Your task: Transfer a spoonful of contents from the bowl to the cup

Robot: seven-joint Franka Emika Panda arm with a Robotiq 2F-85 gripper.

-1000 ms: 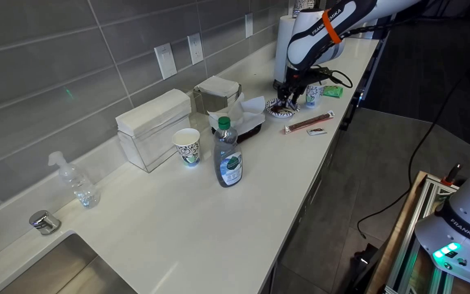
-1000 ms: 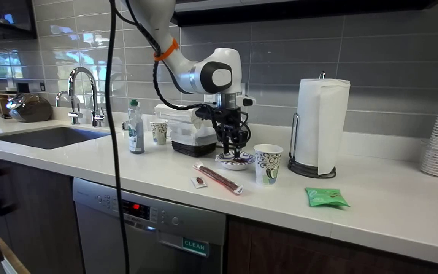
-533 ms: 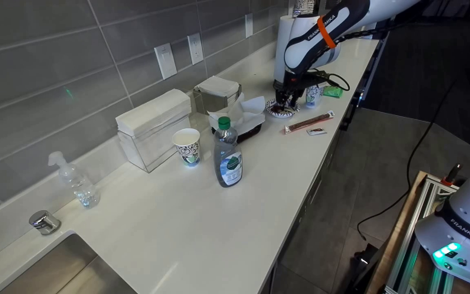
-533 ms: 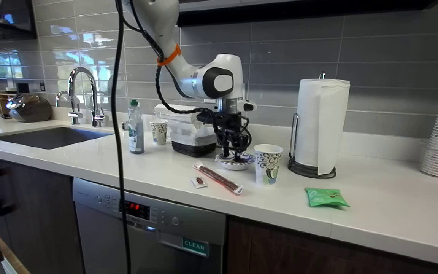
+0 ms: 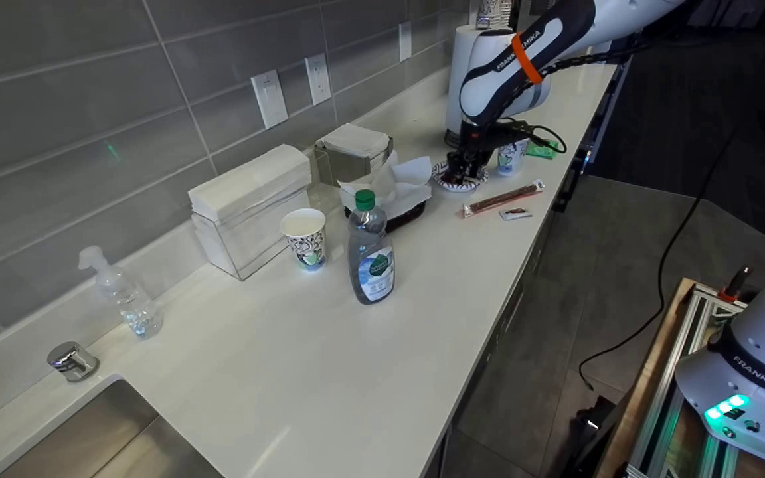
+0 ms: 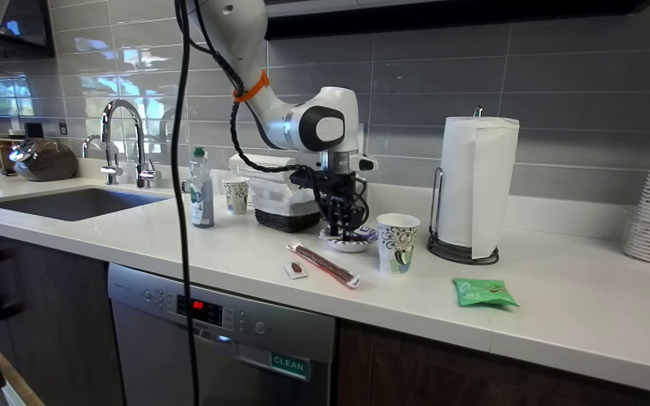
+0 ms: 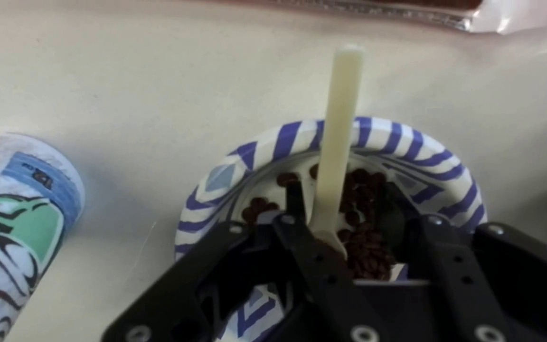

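Note:
The bowl [image 6: 349, 246] is a low white paper bowl with purple-blue stripes; it also shows in both exterior views [image 5: 460, 186] and the wrist view [image 7: 287, 140]. It holds dark brown beans [image 7: 371, 254]. A cream spoon [image 7: 340, 123] lies in it, handle over the rim, its head partly hidden by a finger. My gripper [image 7: 343, 190] is low in the bowl, also seen in both exterior views [image 6: 340, 230] [image 5: 463, 174]. Its fingers are apart on either side of the spoon, the left one nearer. The cup [image 6: 397, 245], pale with swirls and blue-green marks, stands beside the bowl, also in the wrist view [image 7: 22, 213].
A wrapped stick [image 6: 325, 265] and a small packet [image 6: 295, 270] lie before the bowl. A black basket [image 6: 288, 220] stands close beside it. A paper towel roll [image 6: 477, 186] and green packet [image 6: 486, 292] are past the cup. A soap bottle [image 5: 370, 255] and another cup [image 5: 305, 236] stand farther off.
My gripper has come down from just above the bowl to low inside it, with a slight sideways shift. The bowl, the cup and the other things have not visibly moved.

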